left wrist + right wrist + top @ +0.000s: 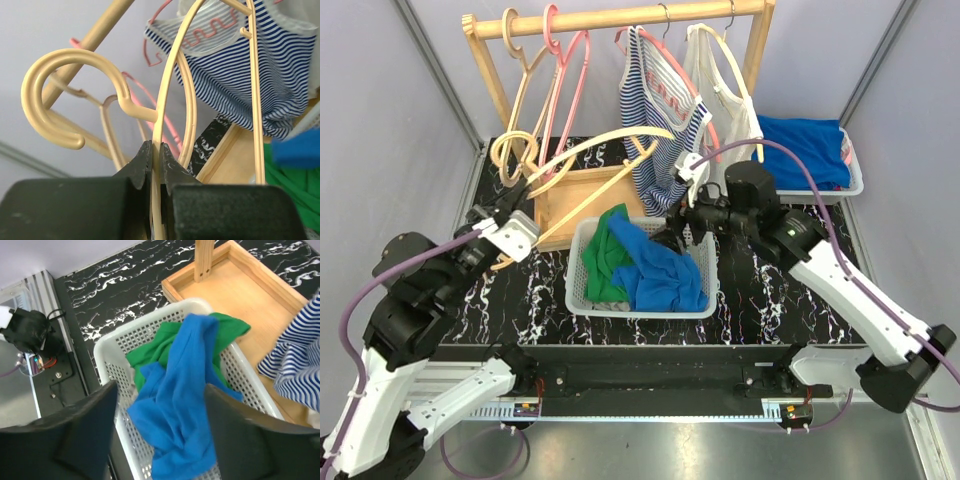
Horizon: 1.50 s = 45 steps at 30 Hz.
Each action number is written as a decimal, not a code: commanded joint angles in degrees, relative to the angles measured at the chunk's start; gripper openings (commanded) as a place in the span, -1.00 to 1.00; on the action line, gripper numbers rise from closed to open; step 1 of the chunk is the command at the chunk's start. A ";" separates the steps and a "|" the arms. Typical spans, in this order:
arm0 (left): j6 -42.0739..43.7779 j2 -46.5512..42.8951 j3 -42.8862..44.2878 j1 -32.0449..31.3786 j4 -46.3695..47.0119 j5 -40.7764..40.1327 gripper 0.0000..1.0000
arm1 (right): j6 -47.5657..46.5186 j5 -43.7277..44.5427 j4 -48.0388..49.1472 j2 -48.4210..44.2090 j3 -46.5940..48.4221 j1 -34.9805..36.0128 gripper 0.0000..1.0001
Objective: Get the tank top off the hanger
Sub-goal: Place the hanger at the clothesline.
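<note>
Left tool (156, 155) is pressed together on the thin rim of a cream hanger (140, 113), held up and to the left of the white basket (115, 357). No cloth shows on that hanger in either view. Right tool (162, 420) hangs over the basket w/ jaws spread wide, nothing pinched. Directly under it, a crumpled blue garment (185, 375) lies in the basket on top of a green one (225, 325).

My read: the blue piece is the tank top and it's off the hanger, so the pull-off step looks done and only tidy-up is left. Next move prob. calls for closing the right tool on the hanger too, above the basket. After that, park the bare hanger somewhere (its long arms reach across behind the basket, near the striped top (655, 180), so swing w/ care).

Hard to make out:
- The blue piece is too bunched to show straps or neckline, so I can't confirm it's a tank top.
- Right tool's fingers are dark blurs at the bottom of the wrist view. Can't tell whether the tips touch cloth.
- The hanger's far end is cut off in the left wrist view.
</note>
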 commanded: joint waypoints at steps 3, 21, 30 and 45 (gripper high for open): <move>-2.78 3.55 1.51 0.13 2.15 11.48 -1.00 | -6.28 1.27 -10.22 -12.33 6.17 0.47 0.92; 5.48 3.72 -1.23 0.13 -6.11 38.38 -1.00 | -11.12 -16.48 -24.05 -6.54 17.11 0.56 1.00; 6.97 6.01 1.24 0.04 -7.61 43.75 -1.00 | -10.06 -23.87 -21.93 -2.23 18.24 0.56 0.92; 9.96 7.16 1.33 -0.05 -6.65 43.40 -1.00 | -8.31 -24.49 -24.04 -0.12 20.52 0.56 -1.00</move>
